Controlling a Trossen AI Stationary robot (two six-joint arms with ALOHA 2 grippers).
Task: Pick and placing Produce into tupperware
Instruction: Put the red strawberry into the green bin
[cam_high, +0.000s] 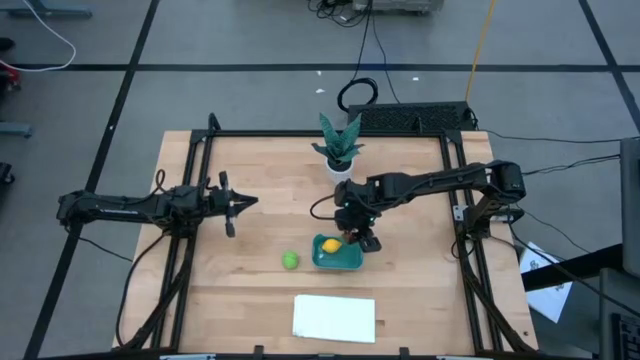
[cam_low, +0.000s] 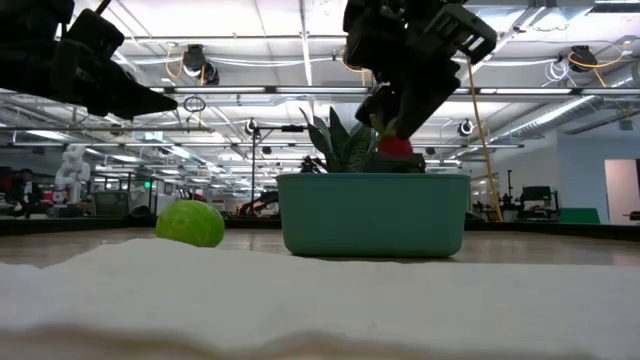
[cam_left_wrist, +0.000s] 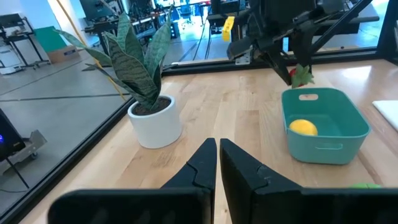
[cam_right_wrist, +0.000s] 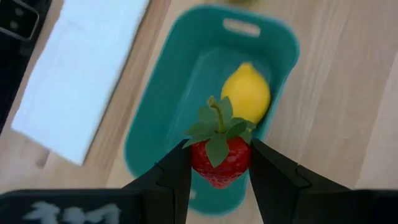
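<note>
Holding strawberry (cam_right_wrist: 220, 163) — right claw (cam_right_wrist: 219, 168) above teal tub (cam_right_wrist: 163, 118).

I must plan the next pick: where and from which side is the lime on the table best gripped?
Grip the lime across its round middle, coming straight down from above. It lies alone on the bare wood, left of the tub, so both sides are probably free. The right tool is holding the strawberry above the tub.

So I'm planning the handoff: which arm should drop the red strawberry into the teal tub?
Right: its gripper holds the red toy strawberry above the teal plastic tub; the left gripper is shut, far off.
</note>
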